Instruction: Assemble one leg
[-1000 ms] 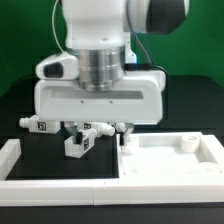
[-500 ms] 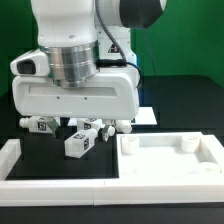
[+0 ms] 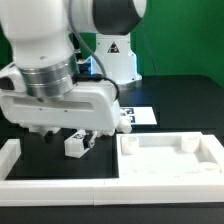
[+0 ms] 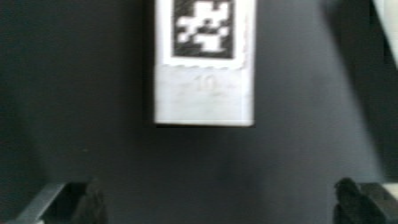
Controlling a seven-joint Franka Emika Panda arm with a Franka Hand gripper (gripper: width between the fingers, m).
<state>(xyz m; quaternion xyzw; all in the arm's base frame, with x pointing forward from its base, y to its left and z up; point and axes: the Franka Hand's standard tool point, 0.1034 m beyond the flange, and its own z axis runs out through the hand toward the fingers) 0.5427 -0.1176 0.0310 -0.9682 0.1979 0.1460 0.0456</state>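
One white leg with a black-and-white tag lies flat on the dark table right under the wrist camera. My gripper is open above the table; its two dark fingertips stand wide apart with nothing between them, and the leg lies just beyond them. In the exterior view the gripper hangs low at the exterior view's left over a cluster of legs. One leg shows below the hand. The hand hides the others.
The large white rimmed panel lies at the exterior view's right. A white frame rail runs along the front and left. The marker board lies behind the hand. The robot base stands at the back.
The arm has swung toward the exterior view's left and tilted. The hand now covers the leftmost legs, and the marker board has come into sight behind it.
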